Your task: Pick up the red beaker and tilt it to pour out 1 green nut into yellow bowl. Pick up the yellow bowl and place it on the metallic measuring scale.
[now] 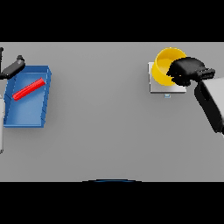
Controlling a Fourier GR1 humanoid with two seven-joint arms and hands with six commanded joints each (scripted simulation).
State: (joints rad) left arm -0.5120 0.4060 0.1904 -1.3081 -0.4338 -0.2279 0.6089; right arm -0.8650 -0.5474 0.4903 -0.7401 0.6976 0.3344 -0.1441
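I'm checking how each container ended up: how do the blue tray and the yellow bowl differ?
The blue tray is rectangular and shallow; the yellow bowl is round and deeper. The blue tray rests on the table at the left, holding a red beaker lying flat; the yellow bowl sits on the metallic scale, gripped by the right hand. Both are open-topped.

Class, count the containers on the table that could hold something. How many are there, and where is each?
2. A yellow bowl sits on the measuring scale at far right, gripped by the right hand. A blue tray at far left holds a red object.
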